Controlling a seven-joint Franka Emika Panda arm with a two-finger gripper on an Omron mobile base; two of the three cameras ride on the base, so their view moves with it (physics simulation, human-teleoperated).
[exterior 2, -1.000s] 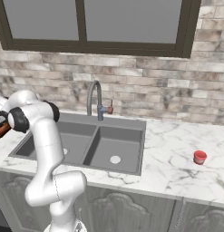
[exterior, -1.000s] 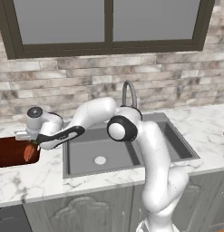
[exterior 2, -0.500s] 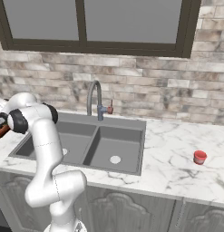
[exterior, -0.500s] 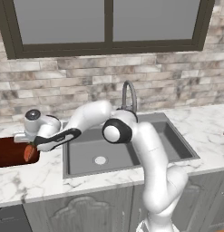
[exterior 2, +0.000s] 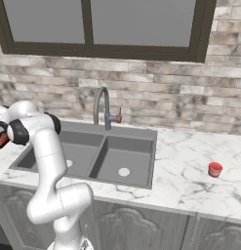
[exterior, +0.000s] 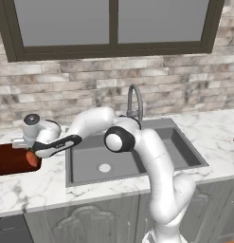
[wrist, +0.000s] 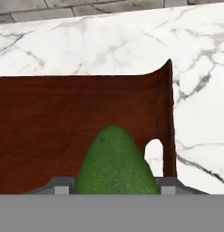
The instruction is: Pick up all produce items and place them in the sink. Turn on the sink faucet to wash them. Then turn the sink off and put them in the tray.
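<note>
The white arm is reaching far left across the dark grey double-basin sink, and over the past second its two-finger gripper has been edging further out over the dark reddish-brown wooden tray on the marble counter. The shift is small, but it is bringing the hand over the tray floor, which suggests the closing step of the task, the delivery of washed produce, is now in hand.

In the hand view a green, rounded, tapering fruit is sitting between the finger tips with the tray wall and its handle cut-out just to the right. The gripper appears to be clasping it, the fingers closed to the fruit's width, though the tips themselves are cut off at the bottom edge.

From the left base camera an orange-red piece is showing just under the hand; whether it is lying in the tray or is held cannot be told. The tall grey gooseneck faucet is standing behind the basins, with no water visible. The tray's left part is running out of frame.
</note>
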